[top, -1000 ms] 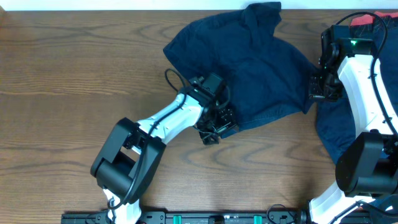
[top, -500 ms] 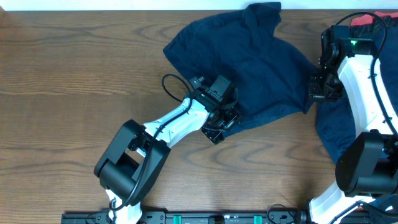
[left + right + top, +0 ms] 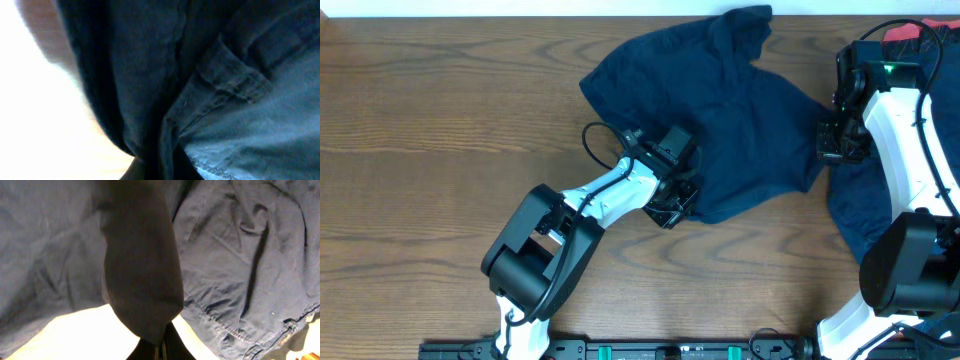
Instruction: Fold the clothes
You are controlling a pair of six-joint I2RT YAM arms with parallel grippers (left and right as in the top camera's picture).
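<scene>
Garment: crumpled dark navy-blue fabric garment (image 3: 740, 120), spread on the brown wooden worktop (image 3: 420, 150)
Left hand (image 3: 678, 200): clamped on its near hem
Right hand (image 3: 832, 140): pinching its right edge
Advice: lift both hands evenly, keeping the cloth taut

Dark navy fabric (image 3: 240, 255) fills nearly the whole right wrist view, matte and creased. From the right gripper (image 3: 161, 349) at the bottom centre a thick folded strip of it runs up the middle – the dark fingers (image 3: 175, 352) are pressed together on its lower end. A stitched hem (image 3: 220, 322) crosses the lower right. At the lower left the table (image 3: 75, 335) shows as a pale, washed-out patch.
</scene>
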